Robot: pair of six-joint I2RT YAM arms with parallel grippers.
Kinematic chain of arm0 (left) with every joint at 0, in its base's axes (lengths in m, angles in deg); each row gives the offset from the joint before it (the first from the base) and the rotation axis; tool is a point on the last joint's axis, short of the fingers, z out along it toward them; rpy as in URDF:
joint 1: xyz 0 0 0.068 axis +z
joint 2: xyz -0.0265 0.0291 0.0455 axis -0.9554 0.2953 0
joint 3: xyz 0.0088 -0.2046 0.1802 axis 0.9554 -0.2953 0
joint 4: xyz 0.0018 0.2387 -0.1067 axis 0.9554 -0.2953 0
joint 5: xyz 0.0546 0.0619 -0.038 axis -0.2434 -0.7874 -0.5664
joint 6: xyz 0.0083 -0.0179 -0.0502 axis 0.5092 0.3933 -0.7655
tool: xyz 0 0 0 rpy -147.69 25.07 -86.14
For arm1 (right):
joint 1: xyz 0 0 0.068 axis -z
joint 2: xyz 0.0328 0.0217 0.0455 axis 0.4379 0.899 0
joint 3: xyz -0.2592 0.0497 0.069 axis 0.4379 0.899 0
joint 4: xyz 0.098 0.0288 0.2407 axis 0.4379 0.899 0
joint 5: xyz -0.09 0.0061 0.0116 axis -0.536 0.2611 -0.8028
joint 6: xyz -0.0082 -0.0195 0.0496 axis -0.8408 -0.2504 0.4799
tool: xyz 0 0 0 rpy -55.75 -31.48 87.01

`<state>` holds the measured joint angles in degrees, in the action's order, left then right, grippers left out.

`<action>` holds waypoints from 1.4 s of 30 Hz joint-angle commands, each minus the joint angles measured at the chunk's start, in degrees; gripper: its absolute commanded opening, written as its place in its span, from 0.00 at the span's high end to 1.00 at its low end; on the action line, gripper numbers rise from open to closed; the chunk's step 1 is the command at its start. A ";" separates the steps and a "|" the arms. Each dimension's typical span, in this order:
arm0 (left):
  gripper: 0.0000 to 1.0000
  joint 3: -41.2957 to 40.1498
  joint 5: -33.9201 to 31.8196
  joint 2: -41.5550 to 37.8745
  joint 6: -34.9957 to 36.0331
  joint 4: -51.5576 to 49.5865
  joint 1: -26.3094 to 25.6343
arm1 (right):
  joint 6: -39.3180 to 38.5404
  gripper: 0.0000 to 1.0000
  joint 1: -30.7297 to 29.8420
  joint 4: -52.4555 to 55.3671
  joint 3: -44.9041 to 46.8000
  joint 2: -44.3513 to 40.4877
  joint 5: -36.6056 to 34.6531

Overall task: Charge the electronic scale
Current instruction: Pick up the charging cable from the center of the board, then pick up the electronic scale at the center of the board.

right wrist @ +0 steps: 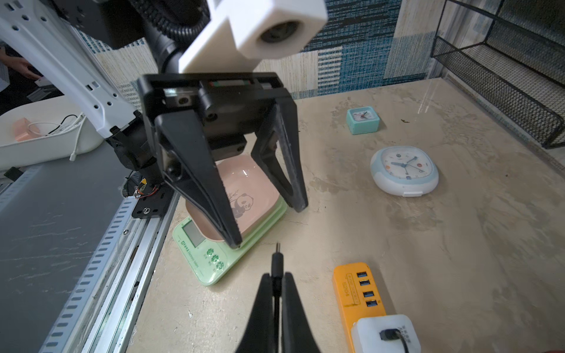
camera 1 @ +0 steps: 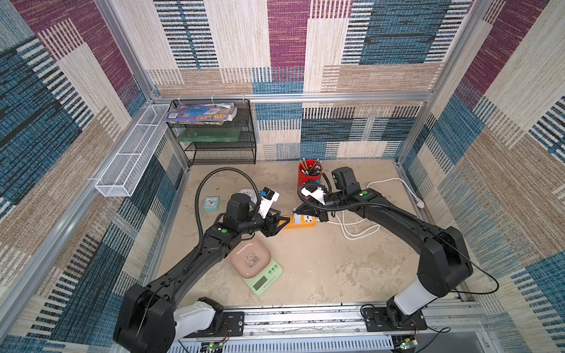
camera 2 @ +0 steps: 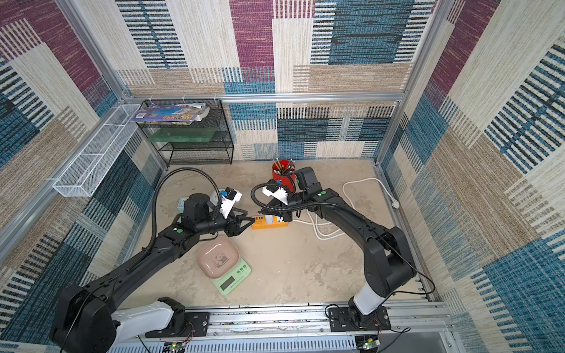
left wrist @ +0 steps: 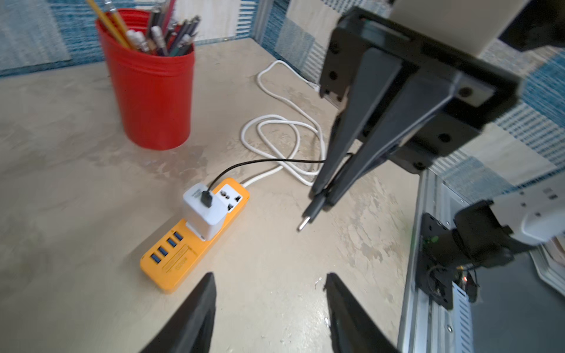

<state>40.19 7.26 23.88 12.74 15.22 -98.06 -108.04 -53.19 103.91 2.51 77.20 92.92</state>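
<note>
Scale: small mint-green flat electronic scale [camera 1: 266,281] with a grey display window and green buttons. You have it on the beige stone-look counter [camera 1: 321,275], left of centre, near the front rail [camera 1: 305,318] and just beside the left arm [camera 1: 189,262].
Bowl: pink rounded-square panda-print bowl [camera 1: 249,258], upright on the scale's platform.
Power strip: orange plastic power strip [left wrist: 183,259] with four blue USB ports, flat on the counter behind the scale.
Charger block: white cube-shaped charger block [left wrist: 203,214], seated in the power strip.
Left hand: your left hand [right wrist: 267,226] has its fingers apart and grips nothing. It hangs above the counter at the strip's USB end, facing the right hand.
Right hand: your right hand [right wrist: 276,275] has its fingers together, clamped on the black cable plug [right wrist: 277,261]. The plug's silver tip sticks out past the fingertips, off the counter, aimed toward the scale and apart from it.
Cable: thin black cable [left wrist: 244,166], running from the plug to the charger block.
Cord: white power cord [camera 1: 351,229], looped on the counter right of the strip.
Pencil cup: red plastic cup [camera 1: 307,175] full of pencils and pens, upright behind the strip.
Clocks: small teal square clock [right wrist: 362,120] and rounded white-and-blue clock [right wrist: 405,169], both on the counter, well apart from the scale.
Rack: black wire-mesh shelf rack [camera 1: 220,140] at the back wall.
Basket: white wire-mesh basket [camera 1: 131,159] fixed to the left wall.
</note>
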 commanded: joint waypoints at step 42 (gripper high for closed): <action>0.42 0.05 -35.75 -16.40 -54.16 -69.85 -3.14 | 18.39 1.00 3.06 -4.04 -6.84 7.31 -9.60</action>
<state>40.96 -29.75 7.47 -39.78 -54.26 -101.07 -89.72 -50.22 99.65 -3.87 84.74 83.81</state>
